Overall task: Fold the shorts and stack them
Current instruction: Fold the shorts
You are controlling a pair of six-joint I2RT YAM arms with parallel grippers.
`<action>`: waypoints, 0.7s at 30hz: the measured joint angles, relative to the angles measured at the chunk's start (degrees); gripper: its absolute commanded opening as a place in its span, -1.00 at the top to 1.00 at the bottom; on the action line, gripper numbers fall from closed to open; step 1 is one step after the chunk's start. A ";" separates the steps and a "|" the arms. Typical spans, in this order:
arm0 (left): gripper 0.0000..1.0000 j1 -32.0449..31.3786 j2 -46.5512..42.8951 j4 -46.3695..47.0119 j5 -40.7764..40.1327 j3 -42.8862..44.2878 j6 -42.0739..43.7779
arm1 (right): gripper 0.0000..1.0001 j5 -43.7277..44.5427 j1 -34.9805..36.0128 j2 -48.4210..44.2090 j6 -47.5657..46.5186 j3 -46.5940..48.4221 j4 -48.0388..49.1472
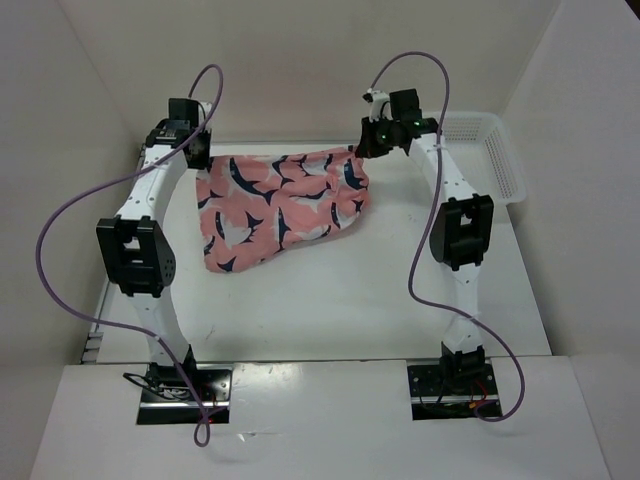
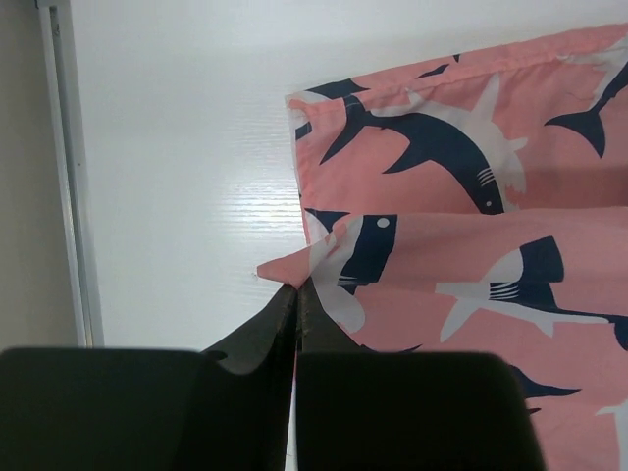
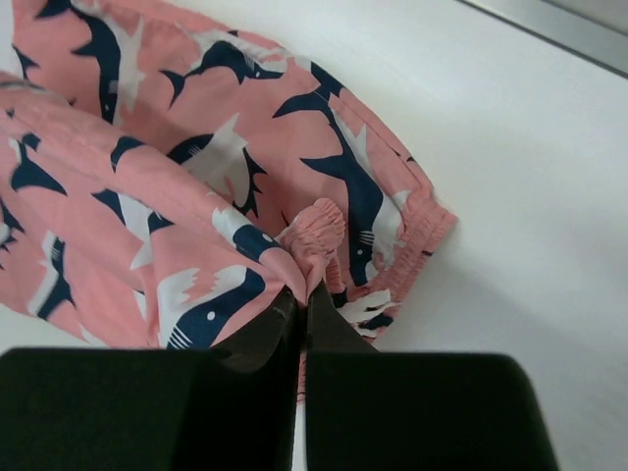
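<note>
Soft, light, floppy-looking shorts (image 1: 280, 205) stretch between the left gripper (image 2: 295, 292), pinched on a hem corner, and the right gripper (image 3: 300, 297), pinched on the gathered waistband, which look the sensible holds.

White table (image 1: 330, 310) between plain beige walls (image 1: 300, 60), white basket (image 1: 500, 150) at far right

One shorts (image 1: 280, 205); two pincers, left pincer (image 2: 296, 287) and right pincer (image 3: 300, 294); one basket (image 1: 506, 160).
</note>
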 measured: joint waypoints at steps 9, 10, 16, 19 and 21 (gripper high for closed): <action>1.00 0.20 10.01 2.84 -0.26 2.97 -0.02 | 0.85 6.38 0.24 9.33 7.63 7.74 2.73; 0.96 0.33 11.30 2.95 -0.17 3.63 -0.02 | 0.80 7.02 0.35 10.67 8.33 8.59 2.73; 0.51 1.84 15.98 2.80 -0.31 6.80 -0.02 | -0.49 16.00 2.40 19.23 11.76 17.44 2.99; -0.07 3.02 17.22 2.80 -0.63 7.67 0.07 | -0.67 20.04 2.86 20.35 12.04 18.97 3.13; -0.36 3.54 17.49 2.51 -0.72 8.02 0.31 | -0.67 21.62 2.99 20.26 11.89 18.97 3.15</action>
